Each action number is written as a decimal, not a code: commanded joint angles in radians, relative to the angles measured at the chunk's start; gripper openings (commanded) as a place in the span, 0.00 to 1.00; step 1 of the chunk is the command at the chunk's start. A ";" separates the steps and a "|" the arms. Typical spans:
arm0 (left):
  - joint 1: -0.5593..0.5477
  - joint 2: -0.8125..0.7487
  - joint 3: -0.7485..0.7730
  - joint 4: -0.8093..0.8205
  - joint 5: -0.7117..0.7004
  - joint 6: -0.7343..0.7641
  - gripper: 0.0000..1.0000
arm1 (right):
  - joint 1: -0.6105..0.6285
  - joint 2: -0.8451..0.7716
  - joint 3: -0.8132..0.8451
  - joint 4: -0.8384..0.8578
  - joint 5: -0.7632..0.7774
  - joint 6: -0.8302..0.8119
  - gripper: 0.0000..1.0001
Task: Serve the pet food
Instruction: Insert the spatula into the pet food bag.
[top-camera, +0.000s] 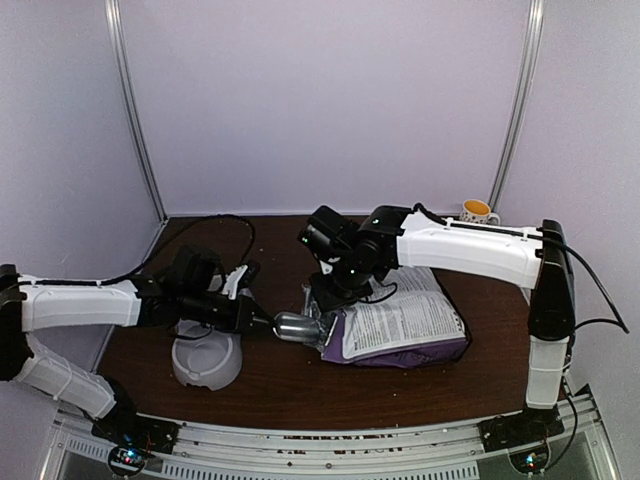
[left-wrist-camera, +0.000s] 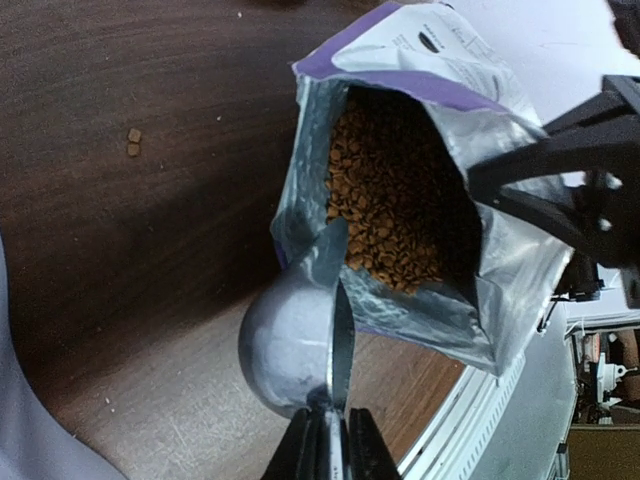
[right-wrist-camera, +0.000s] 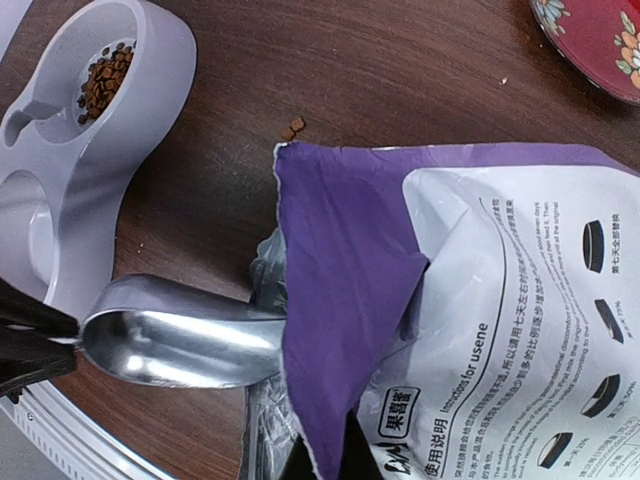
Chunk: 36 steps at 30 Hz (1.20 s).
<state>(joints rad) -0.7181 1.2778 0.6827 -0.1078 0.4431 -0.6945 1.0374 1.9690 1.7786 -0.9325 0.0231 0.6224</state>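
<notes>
Brown pet food (left-wrist-camera: 390, 200) fills the open purple bag (top-camera: 400, 320), which lies on its side. A small heap of pet food (right-wrist-camera: 103, 80) also sits in one hollow of the pale grey feeder bowl (right-wrist-camera: 130, 150). My left gripper (left-wrist-camera: 333, 440) is shut on the handle of a metal scoop (left-wrist-camera: 295, 350). The scoop's tip is at the lower lip of the bag's mouth, and its hollow (right-wrist-camera: 180, 335) looks empty. My right gripper (right-wrist-camera: 335, 460) is shut on the bag's upper edge (right-wrist-camera: 340, 300) and holds the mouth open.
Two stray pellets (left-wrist-camera: 133, 141) lie on the dark wooden table left of the bag. A red patterned plate (right-wrist-camera: 590, 40) is behind the bag. A mug (top-camera: 477, 211) stands at the back right. The feeder bowl (top-camera: 205, 360) sits under my left arm near the front edge.
</notes>
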 joint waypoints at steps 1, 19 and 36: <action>-0.033 0.095 0.040 0.189 -0.045 -0.066 0.00 | 0.008 -0.018 0.075 0.012 0.011 -0.025 0.00; -0.121 0.436 0.186 0.331 -0.027 -0.093 0.00 | 0.007 -0.027 0.077 0.019 0.002 -0.015 0.00; -0.128 0.633 0.267 0.457 0.061 -0.138 0.00 | 0.007 -0.027 0.075 0.059 -0.053 0.006 0.00</action>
<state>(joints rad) -0.8371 1.8641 0.9249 0.3367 0.4946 -0.8219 1.0363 1.9690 1.8088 -0.9607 0.0143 0.6125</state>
